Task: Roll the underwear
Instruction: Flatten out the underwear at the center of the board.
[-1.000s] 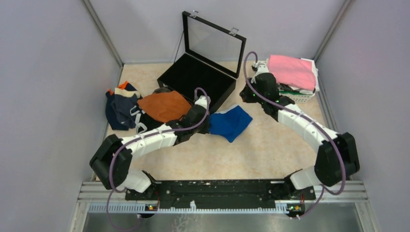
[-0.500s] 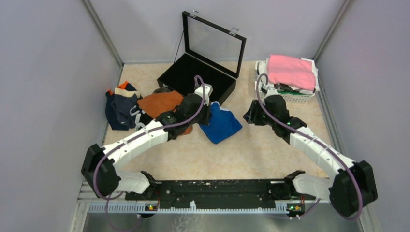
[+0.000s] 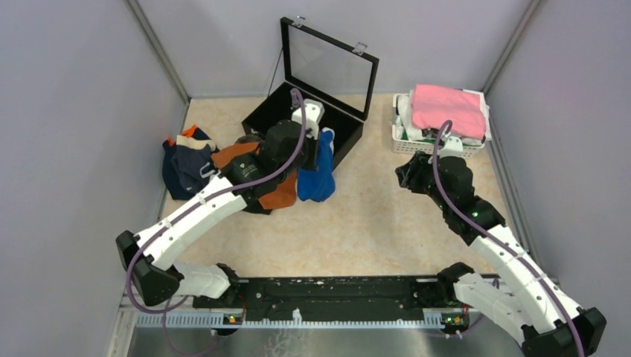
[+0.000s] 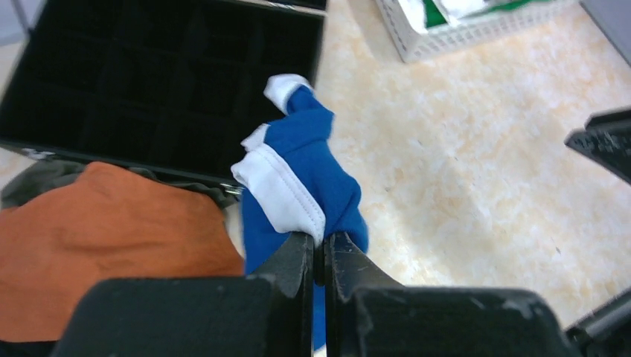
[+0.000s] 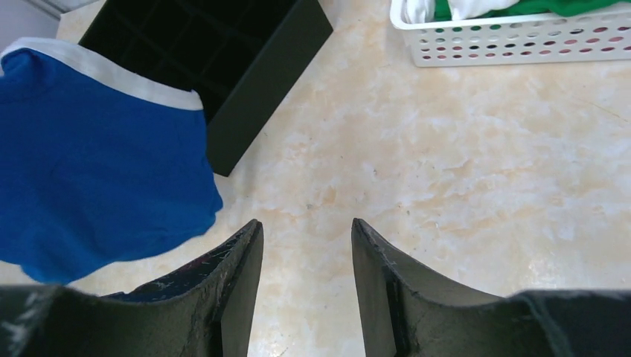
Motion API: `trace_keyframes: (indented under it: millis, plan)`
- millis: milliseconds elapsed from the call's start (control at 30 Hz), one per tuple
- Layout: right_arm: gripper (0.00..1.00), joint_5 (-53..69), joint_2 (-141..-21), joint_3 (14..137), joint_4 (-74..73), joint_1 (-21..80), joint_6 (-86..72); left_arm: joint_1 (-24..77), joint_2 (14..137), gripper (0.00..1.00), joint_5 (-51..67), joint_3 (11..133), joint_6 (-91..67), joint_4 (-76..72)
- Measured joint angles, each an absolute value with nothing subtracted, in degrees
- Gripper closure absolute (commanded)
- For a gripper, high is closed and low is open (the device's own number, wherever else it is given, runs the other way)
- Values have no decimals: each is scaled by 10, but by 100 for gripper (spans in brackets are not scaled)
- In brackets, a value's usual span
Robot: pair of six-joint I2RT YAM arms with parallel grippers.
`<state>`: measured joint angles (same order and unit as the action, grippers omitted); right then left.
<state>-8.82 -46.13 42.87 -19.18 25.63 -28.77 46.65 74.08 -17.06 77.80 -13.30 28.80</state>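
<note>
My left gripper [image 3: 318, 134] [image 4: 321, 239] is shut on the white trim of the royal blue underwear [image 3: 317, 172] [image 4: 309, 167]. It holds them lifted, hanging in front of the black box; they also show in the right wrist view [image 5: 97, 156]. A rust-orange pair [image 3: 257, 160] [image 4: 104, 238] lies under my left arm. A navy and dark pile [image 3: 186, 165] lies at the far left. My right gripper [image 3: 405, 175] [image 5: 305, 227] is open and empty above the bare table, right of the blue pair.
An open black divided box [image 3: 298, 119] with a glass lid stands at the back centre. A white basket [image 3: 439, 145] at the back right holds a pink folded cloth [image 3: 449, 108] and white items. Grey walls enclose the table.
My left gripper has lifted the blue underwear up and back toward the box. My right gripper has opened and pulled back to the right.
</note>
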Motion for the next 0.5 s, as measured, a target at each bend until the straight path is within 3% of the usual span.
trace_keyframes:
  millis: [100,133,333,500]
  plan:
    - [51,-100,-448,428,-203,256,-289,510,764,97,-175,781,-133,286]
    - [50,-105,-443,428,-206,256,-290,544,784,92,-176,780,-134,282]
    - [46,-124,-431,428,-216,256,-292,721,899,32,-156,755,-154,270]
    - [43,-133,-427,427,-226,256,-292,768,894,14,-126,628,-204,273]
